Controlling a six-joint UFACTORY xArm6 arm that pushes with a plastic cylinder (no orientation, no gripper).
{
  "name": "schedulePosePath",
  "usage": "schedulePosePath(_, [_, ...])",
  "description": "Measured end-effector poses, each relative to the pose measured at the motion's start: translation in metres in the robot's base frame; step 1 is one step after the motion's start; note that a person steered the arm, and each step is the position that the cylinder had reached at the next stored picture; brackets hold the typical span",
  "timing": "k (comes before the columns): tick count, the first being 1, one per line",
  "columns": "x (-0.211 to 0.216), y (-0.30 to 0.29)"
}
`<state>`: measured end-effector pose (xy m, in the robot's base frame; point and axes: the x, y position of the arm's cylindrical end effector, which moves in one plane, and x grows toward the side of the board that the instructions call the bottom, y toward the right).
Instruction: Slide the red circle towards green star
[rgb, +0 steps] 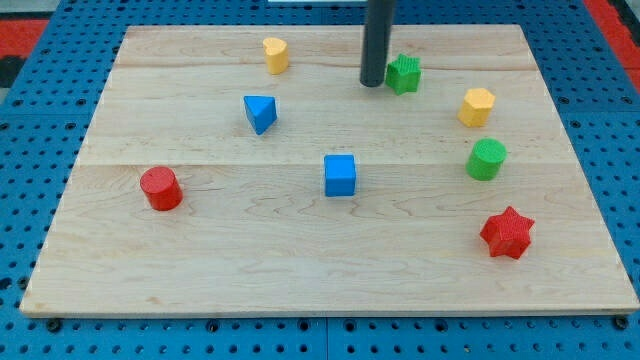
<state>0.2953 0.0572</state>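
- Standing at the view's top, our tip (372, 84) rests on the tabletop (300, 250) just left of the green star (404, 74), almost touching it.
- We carry no jaws, only the dark rod.
- We see the red circle (160, 189) far off at the view's left, well apart from the tip and the star.
- Between them lie the blue triangle (260, 113) and blue cube (340, 175).
- Others: yellow block (275, 55) at top, yellow hexagon (477, 106), green cylinder (487, 159), and red star (508, 232) at right.
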Motion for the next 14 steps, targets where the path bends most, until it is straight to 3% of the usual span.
schedulePosePath(2, [0.002,0.074])
schedulePosePath(3, [0.019,0.064])
schedulePosePath(4, [0.037,0.09])
schedulePosePath(6, [0.011,0.096])
schedulePosePath(8, [0.005,0.044])
schedulePosePath(9, [0.002,0.089])
schedulePosePath(13, [0.002,0.113])
schedulePosePath(14, [0.012,0.097])
